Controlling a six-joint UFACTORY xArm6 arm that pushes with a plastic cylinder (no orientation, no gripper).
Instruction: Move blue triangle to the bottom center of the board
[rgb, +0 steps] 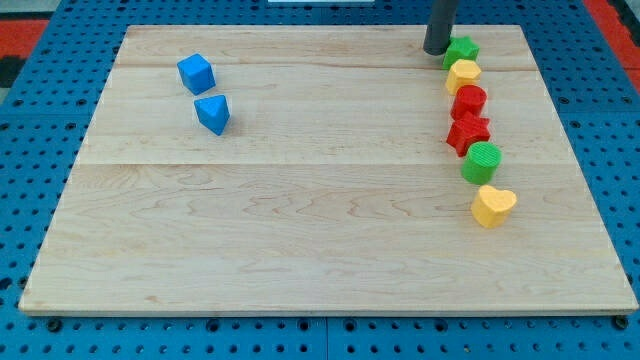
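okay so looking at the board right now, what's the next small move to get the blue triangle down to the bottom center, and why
Probably bring my tip leftward along the view's top until it sits just above the blue triangle. Right now it stands at the top right beside the green star, far from the triangle. A push toward the view's bottom and slightly right must start from above it, steering around the blue cube at its upper left.

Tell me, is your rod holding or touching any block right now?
Nothing is held. My tip stands at the view's top, just left of the green block, far from the blue triangle.
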